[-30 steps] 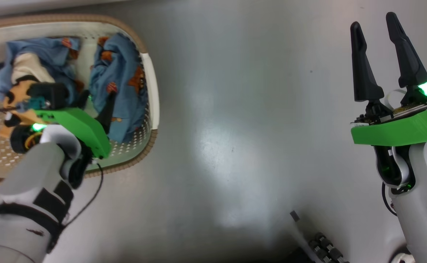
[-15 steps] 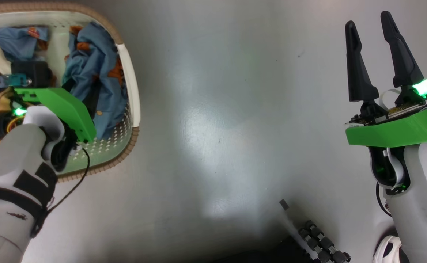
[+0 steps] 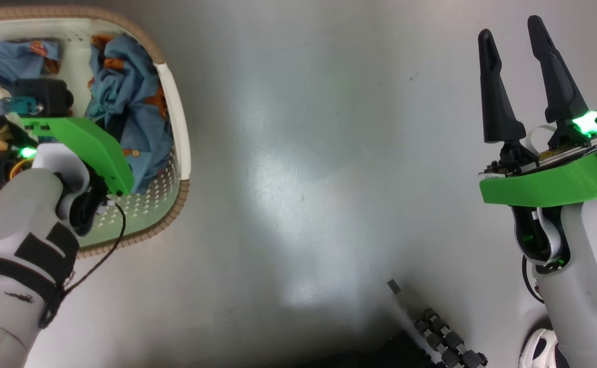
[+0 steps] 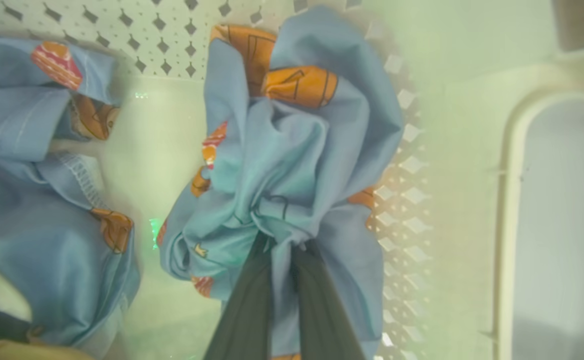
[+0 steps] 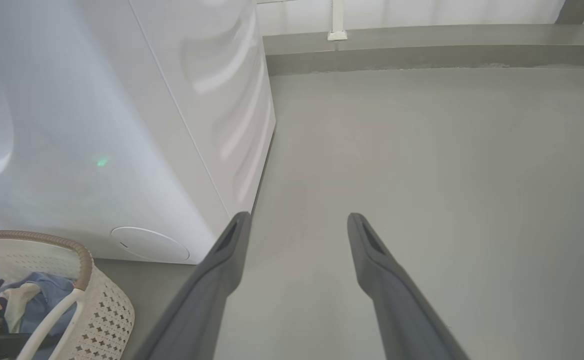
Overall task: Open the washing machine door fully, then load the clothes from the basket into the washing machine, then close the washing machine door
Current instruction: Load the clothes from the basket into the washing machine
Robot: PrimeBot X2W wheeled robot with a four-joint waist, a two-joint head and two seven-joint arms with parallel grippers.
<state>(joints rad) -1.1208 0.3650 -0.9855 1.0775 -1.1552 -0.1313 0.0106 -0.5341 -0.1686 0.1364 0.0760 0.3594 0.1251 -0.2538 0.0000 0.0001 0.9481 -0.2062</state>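
The cream perforated basket [image 3: 175, 133] with its brown rim stands on the floor at the upper left. Two light-blue clothes with orange prints lie in it. My left gripper [image 4: 284, 244] reaches down into the basket, shut on a bunched fold of the right-hand garment [image 4: 292, 150]. The other garment [image 4: 27, 210] lies loose to its left. My right gripper [image 3: 509, 28] is held open over bare floor at the far right with nothing between its fingers. The white washing machine [image 5: 97, 125] stands just behind the basket [image 5: 107, 310]. The washing machine door is out of view.
Grey floor [image 3: 303, 179] stretches between the basket and my right arm. A wall skirting [image 5: 422, 50] runs beyond the machine. Dark parts of my base [image 3: 446, 342] sit at the bottom edge. A black cable [image 3: 109, 250] hangs from my left wrist over the basket's rim.
My left gripper has shut on the right-hand garment, which now bunches up around the fingers. The head camera has shifted, sliding the basket leftward in the picture. The right arm is unchanged.
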